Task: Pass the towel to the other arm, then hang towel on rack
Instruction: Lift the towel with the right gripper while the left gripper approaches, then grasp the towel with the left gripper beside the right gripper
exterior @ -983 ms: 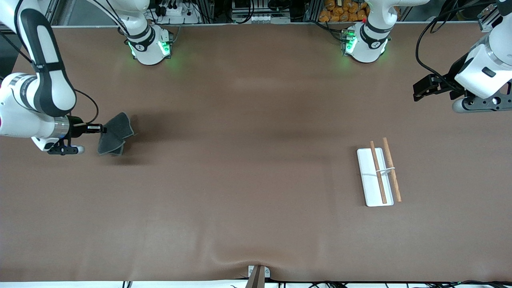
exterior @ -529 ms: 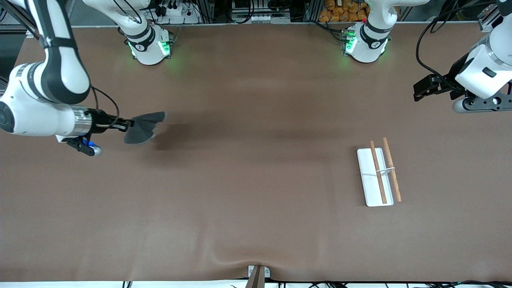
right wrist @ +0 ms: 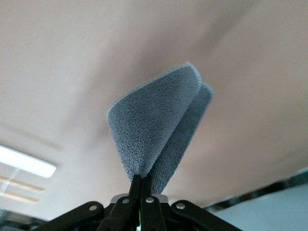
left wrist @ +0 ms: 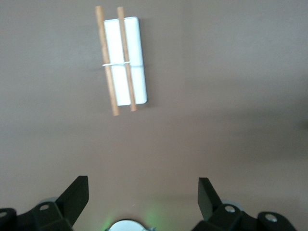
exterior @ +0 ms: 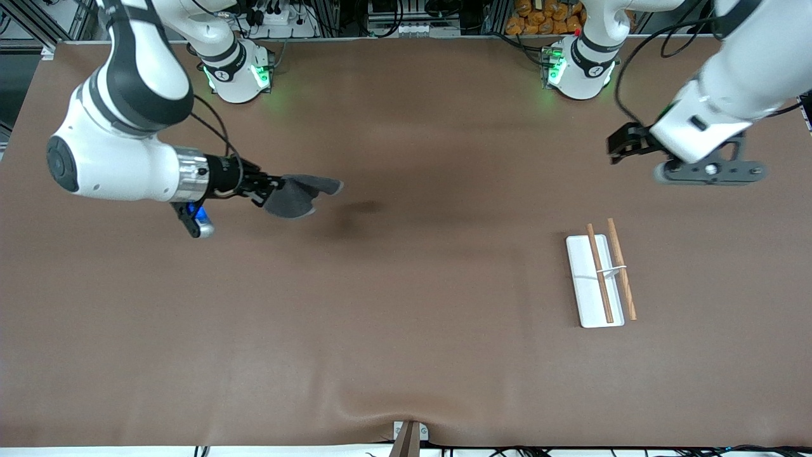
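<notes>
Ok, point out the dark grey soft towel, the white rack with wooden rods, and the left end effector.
Dark grey soft towel [exterior: 298, 195], front view, middle of the cloth.
White rack with wooden rods [exterior: 582, 279], front view, bare white base.
Left end effector [left wrist: 143, 193], left wrist view, midway between open fingertips.

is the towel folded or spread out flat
Folded. The towel hangs doubled over, two layers meeting where the shut right gripper pinches it, up off the table.

Brown table covering [exterior: 406, 330], orange packets [exterior: 545, 16] and cables [exterior: 406, 25] along its farthest edge.
</notes>
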Robot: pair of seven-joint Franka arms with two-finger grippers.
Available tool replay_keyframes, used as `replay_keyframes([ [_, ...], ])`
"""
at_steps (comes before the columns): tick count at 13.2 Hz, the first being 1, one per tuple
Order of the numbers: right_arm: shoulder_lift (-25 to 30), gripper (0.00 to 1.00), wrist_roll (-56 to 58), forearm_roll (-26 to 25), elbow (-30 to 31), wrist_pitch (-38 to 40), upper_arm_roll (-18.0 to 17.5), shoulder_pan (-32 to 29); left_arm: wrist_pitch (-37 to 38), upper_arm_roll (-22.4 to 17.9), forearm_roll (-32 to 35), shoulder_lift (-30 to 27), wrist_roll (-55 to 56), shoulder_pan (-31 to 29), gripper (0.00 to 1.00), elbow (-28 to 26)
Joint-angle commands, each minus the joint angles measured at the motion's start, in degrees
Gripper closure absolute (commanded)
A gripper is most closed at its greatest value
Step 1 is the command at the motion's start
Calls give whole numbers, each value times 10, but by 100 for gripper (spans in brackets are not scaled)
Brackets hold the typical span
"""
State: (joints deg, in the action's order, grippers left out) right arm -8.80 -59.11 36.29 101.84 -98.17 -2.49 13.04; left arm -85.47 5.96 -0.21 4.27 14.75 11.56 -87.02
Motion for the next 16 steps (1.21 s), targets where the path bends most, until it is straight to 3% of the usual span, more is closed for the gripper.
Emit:
replay_keyframes([
  [1, -30, 100, -118, 37, -73, 5, 8, 36, -34, -2, -47, 28, 55, 21, 0, 11],
  [4, -45, 100, -254, 75, -110, -62, 8, 95, -86, -2, -119, 76, 76, 36, 0, 11],
  [9, -76, 100, -438, 77, -118, -229, 8, 188, -108, -3, -264, 144, 118, 43, 0, 11],
  [13, -114, 100, -467, 98, -168, -236, 8, 194, -125, -3, -354, 183, 126, 37, 0, 11],
  [16, -119, 100, -468, 125, -177, -241, 8, 193, -159, -3, -399, 210, 191, 39, 0, 24],
])
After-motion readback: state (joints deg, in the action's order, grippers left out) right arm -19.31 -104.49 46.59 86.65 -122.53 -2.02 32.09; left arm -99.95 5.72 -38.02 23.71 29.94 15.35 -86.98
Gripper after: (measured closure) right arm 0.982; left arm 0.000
